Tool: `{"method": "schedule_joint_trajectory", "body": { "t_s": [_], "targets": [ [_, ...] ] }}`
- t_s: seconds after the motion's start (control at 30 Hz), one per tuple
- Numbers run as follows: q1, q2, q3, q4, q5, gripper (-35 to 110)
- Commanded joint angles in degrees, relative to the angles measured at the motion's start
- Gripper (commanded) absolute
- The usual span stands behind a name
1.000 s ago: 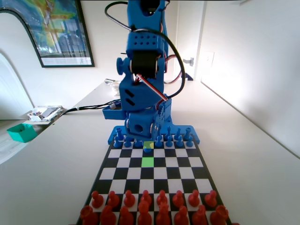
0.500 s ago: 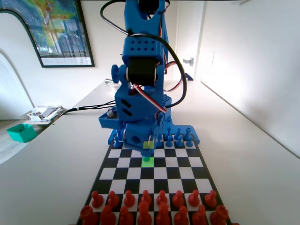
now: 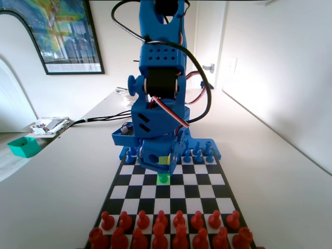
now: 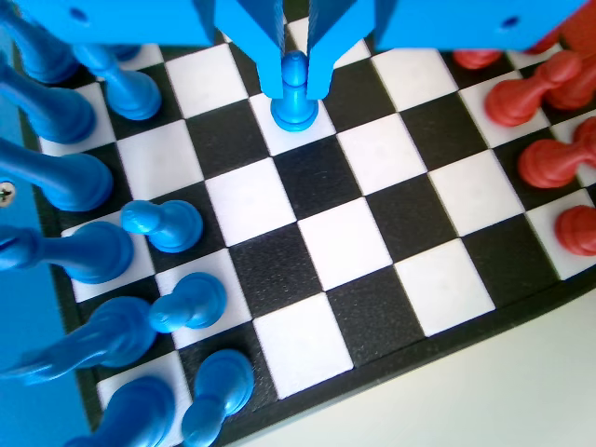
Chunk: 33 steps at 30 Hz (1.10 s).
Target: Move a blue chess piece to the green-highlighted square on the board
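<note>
The fingers (image 4: 295, 82) pinch the blue pawn (image 4: 294, 101) by its head, holding it upright so its base meets the green square (image 3: 163, 179) flat on the board (image 4: 372, 270).

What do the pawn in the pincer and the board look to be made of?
Pawn: likely moulded plastic, glossy, with bright highlights on its round head and base. Board: seemingly a thin matt sheet of printed squares, perhaps card or plastic; its dark edge shows little thickness. Pincer: apparently blue plastic.
</note>
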State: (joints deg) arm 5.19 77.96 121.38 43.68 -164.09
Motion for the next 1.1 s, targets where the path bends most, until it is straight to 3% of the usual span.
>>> {"method": "schedule_joint_trajectory", "body": {
  "t_s": [0.0,0.4,0.93,1.07],
  "targets": [
    [0.2,1.6,-0.2,-0.3,-1.0,11],
    [1.1,5.1,-3.5,8.0,-3.3,11],
    [2.0,18.1,-22.1,39.5,-2.7,6],
    [1.8,26.5,-22.4,44.8,3.0,1]
  ]
}}
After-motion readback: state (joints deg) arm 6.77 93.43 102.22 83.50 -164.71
